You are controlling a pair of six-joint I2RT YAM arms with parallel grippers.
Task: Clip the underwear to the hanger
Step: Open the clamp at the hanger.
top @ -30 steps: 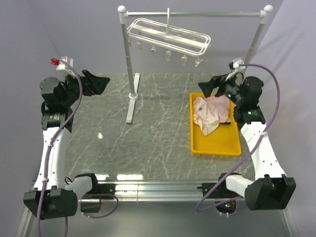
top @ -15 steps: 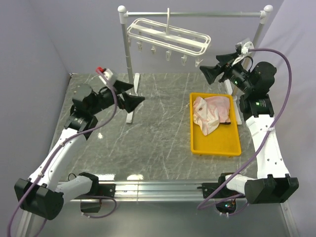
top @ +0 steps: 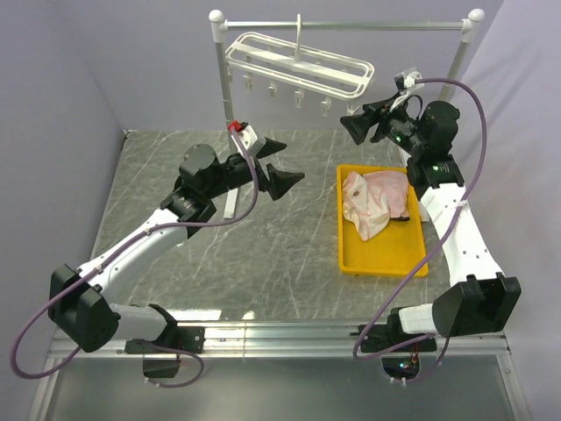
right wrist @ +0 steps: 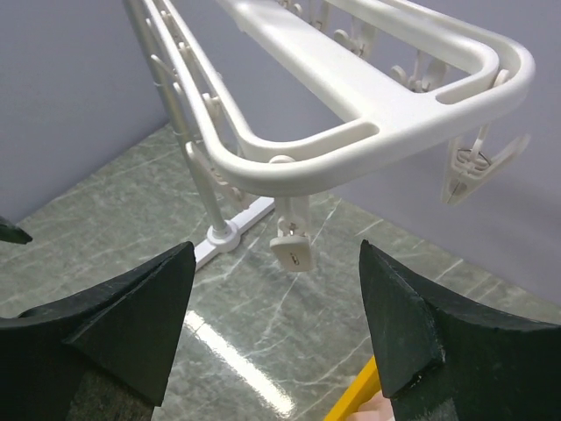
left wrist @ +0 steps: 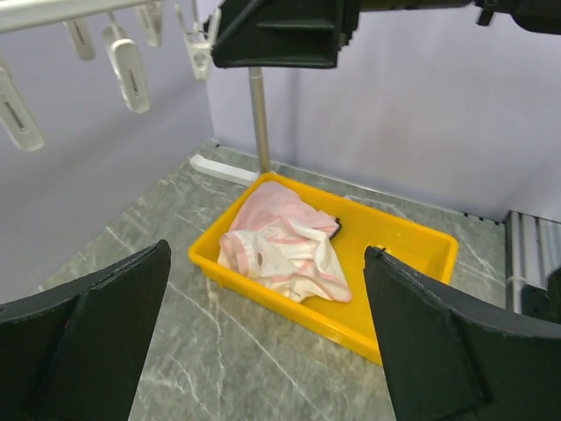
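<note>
Grey tabletop (top: 280, 254); underwear (top: 375, 202) heaped, individual pieces indistinct.

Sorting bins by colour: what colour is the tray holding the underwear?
Yellow tray, clearest in the left wrist view.

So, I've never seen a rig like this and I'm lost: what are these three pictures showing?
These are two robot arms bolted at the near edge of a table, each ending in a two-finger gripper. The wide picture looks down from above and behind them. The other two come from cameras on the wrists, so the black wedges there are each gripper's own fingers. On the table sits a yellow tray holding pink underwear. Behind stands a rail stand with a white clip hanger on it. The left gripper faces the tray and the right gripper faces the hanger. Both are open and hold nothing.
</note>
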